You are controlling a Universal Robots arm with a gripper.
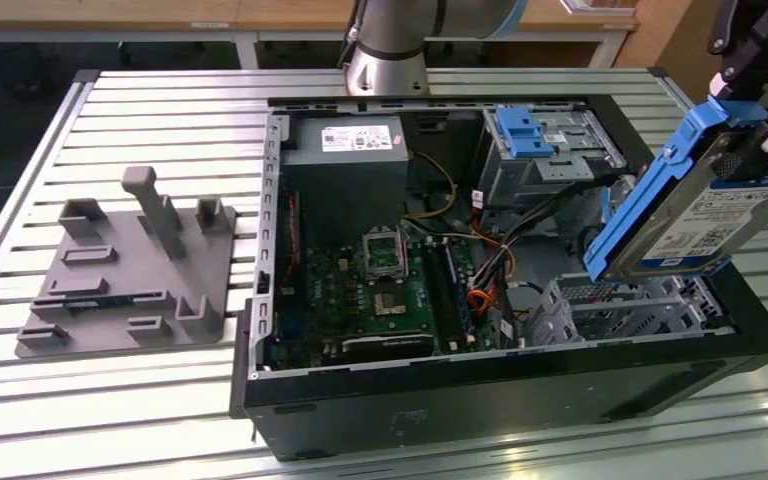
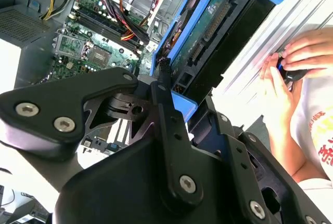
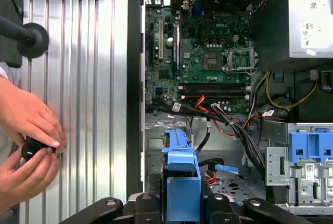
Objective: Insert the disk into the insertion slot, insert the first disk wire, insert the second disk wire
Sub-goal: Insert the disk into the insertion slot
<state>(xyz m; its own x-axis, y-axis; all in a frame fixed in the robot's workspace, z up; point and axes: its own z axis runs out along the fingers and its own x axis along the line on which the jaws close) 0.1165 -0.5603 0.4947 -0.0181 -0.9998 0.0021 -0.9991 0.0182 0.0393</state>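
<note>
slatted metal table [image 1: 157, 100] under everything, with an open computer case [image 1: 491, 390] lying on its side on it. the arm [image 1: 391, 45] rises beyond the case in the exterior view, and the gripper [image 1: 754, 120] hangs high over the case's near corner, wrist tipped so its load slants steeply. its black fingers [image 2: 162, 86] are clamped onto the disk [image 1: 704, 210] at the blue carrier's end – a firm pinch, silver body and white label facing out. the disk is up in the air, tilted, its low end just above the insertion slot [image 1: 624, 305] and not yet inside.

straight beneath the gripper, that perforated silver cage sits with nothing in it. farther from the gripper, deeper in the case, stands the taller grey cage [image 1: 544, 140] with a blue bracket on top. between the two cages runs a bundle of black, orange and yellow wires [image 3: 229, 125]. beyond them – the green motherboard [image 1: 384, 290] flat on the case floor and the grey power supply [image 1: 351, 140] in the far corner.

well away from the gripper, outside the case, a grey fixture [image 1: 131, 270] with upright pegs rests on the table. in the first wrist view a person's hands [image 3: 28, 148] hold a small black object just beside the case wall.
</note>
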